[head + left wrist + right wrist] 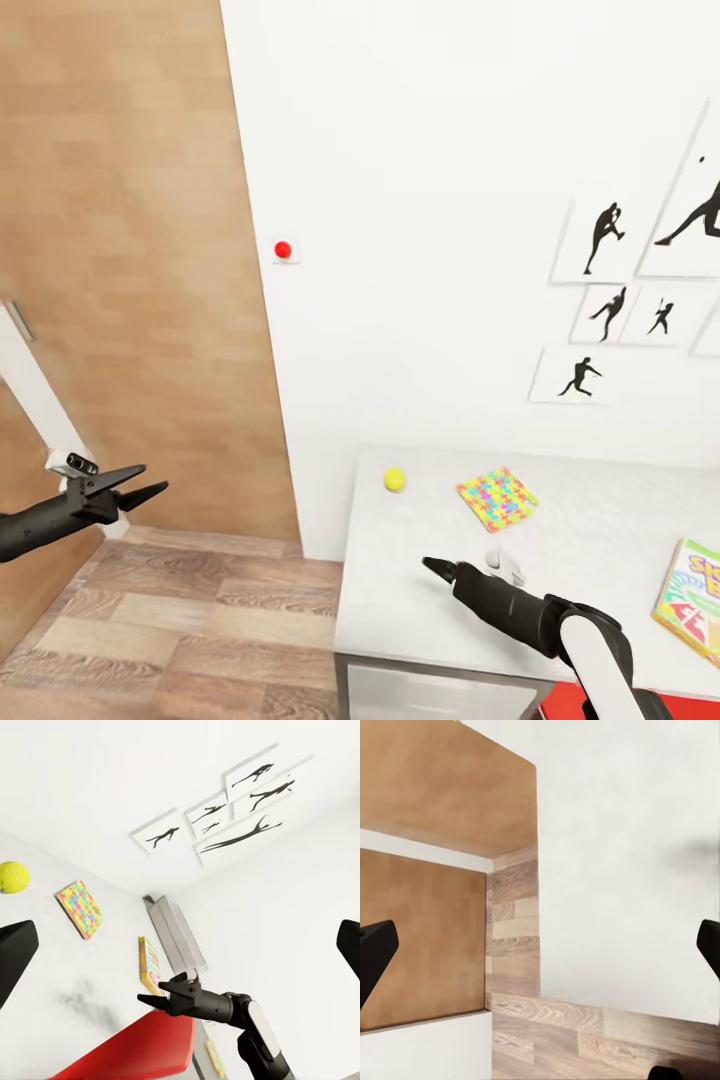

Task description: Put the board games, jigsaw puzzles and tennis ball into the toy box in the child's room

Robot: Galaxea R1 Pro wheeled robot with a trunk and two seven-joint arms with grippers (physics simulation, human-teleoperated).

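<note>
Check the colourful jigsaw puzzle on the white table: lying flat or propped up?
Flat. The colourful square jigsaw puzzle lies face up on the white table, beside the yellow tennis ball, touching nothing else.

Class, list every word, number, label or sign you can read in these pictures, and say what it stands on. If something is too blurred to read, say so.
Board game box at the table's right edge: large colourful letters, cut off by the frame and too blurred to read.
Jigsaw puzzle: coloured pattern, no text.
Wall pictures: black silhouettes of athletes, no words.
Red round button on the wall: no legible label.
Nothing can be quoted with confidence.
</note>
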